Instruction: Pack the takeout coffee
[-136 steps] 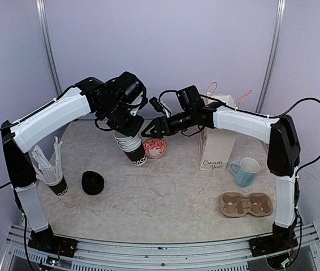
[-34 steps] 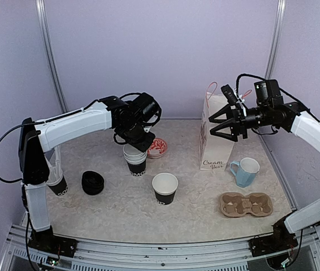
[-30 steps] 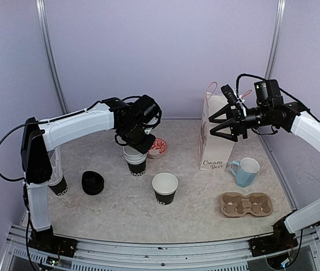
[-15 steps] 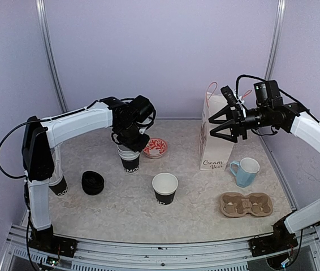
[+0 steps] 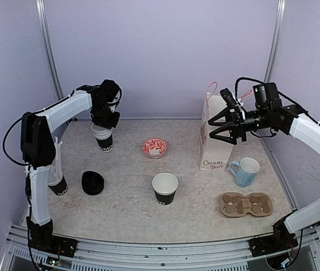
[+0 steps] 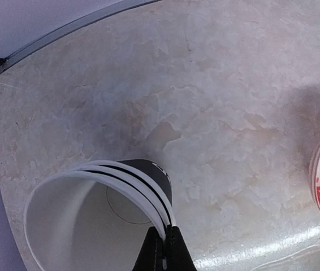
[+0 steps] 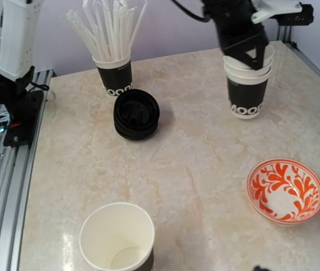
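Top external view: a stack of black paper cups [image 5: 104,138] is clamped at its rim by the left gripper [image 6: 164,253], left of the red-patterned bowl [image 5: 154,147]. The right gripper [image 5: 213,131] is held with its jaws spread, right of the bowl.

table [image 5: 126,212]: glossy, marble-look | cup stack [image 5: 104,139]: matt paper (white inside) | bowl [image 5: 154,147]: glazed | lids [image 5: 93,182]: shiny plastic

Bare table [image 5: 129,148] lies between the cup stack [image 5: 104,139] in the left fingers [image 6: 151,257] and the red bowl [image 5: 154,147] on their right. The paper bag [image 5: 215,155] stands close by the right fingers [image 5: 219,119].
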### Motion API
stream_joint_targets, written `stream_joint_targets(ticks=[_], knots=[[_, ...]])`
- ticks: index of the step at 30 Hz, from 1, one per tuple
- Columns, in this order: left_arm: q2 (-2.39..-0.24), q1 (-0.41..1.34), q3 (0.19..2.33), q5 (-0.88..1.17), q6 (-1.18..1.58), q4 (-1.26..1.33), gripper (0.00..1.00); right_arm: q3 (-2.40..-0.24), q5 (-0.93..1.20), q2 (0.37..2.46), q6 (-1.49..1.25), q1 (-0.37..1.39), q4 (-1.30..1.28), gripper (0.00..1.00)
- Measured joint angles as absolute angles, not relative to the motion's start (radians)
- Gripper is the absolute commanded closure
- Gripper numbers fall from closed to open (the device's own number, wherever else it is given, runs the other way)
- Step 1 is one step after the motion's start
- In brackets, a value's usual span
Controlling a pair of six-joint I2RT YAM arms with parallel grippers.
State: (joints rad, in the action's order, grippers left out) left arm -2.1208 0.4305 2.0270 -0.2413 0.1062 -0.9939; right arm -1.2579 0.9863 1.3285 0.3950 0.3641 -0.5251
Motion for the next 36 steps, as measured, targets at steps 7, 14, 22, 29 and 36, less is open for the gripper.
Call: stream_joint_targets(ticks=[7, 14, 22, 29, 36], knots=[[-2.228, 0.383, 2.129, -0.243, 0.092, -0.965, 0.79, -1.246, 0.991, 1.330, 0.389, 0.364, -0.512, 0.31], [-2.280, 0.383, 2.164, -0.253, 0.090, -0.957, 0.59, -1.245, 0.992, 1.332, 0.384, 0.364, -0.506, 0.30], [-2.199, 0.434, 2.155, -0.329, 0.099, -0.947, 0.56, -1.248, 0.919, 1.341, 0.447, 0.364, -0.564, 0.33], [-1.853, 0.682, 1.868, -0.447, -0.002, -0.745, 0.37, -1.168, 0.772, 1.316, 0.559, 0.364, -0.642, 0.35], [-1.634, 0.852, 1.641, -0.449, -0.031, -0.637, 0.55, -1.025, 0.715, 1.278, 0.612, 0.384, -0.654, 0.36]])
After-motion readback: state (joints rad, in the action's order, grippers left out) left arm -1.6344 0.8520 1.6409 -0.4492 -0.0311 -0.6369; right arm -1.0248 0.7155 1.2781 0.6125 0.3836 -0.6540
